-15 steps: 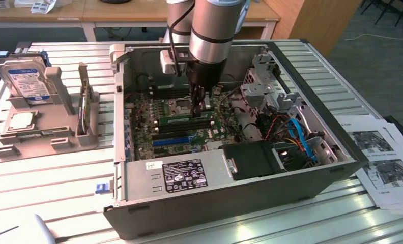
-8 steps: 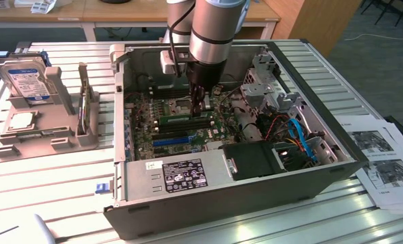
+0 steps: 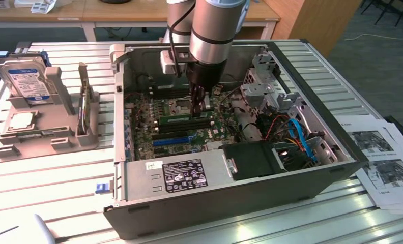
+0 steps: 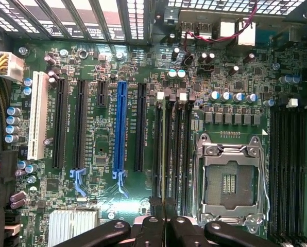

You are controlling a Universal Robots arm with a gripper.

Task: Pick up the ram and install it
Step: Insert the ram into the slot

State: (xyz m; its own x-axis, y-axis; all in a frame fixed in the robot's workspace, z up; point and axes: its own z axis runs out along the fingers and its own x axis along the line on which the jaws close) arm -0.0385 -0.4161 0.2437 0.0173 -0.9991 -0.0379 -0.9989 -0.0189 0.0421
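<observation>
The ram is a thin green stick seen edge-on, standing along one of the black memory slots beside the CPU socket. My gripper is shut on it, with a black finger pressed against each face. In the exterior view the gripper reaches down into the open computer case over the motherboard. The ram's green strip lies level among the slots there. Whether it is fully seated in the slot I cannot tell.
A blue expansion slot and black slots lie beside the memory bank, with another bank of slots past the socket. The power supply, drive cage and cables crowd the case. Outside stand a hard drive on a grey holder and papers.
</observation>
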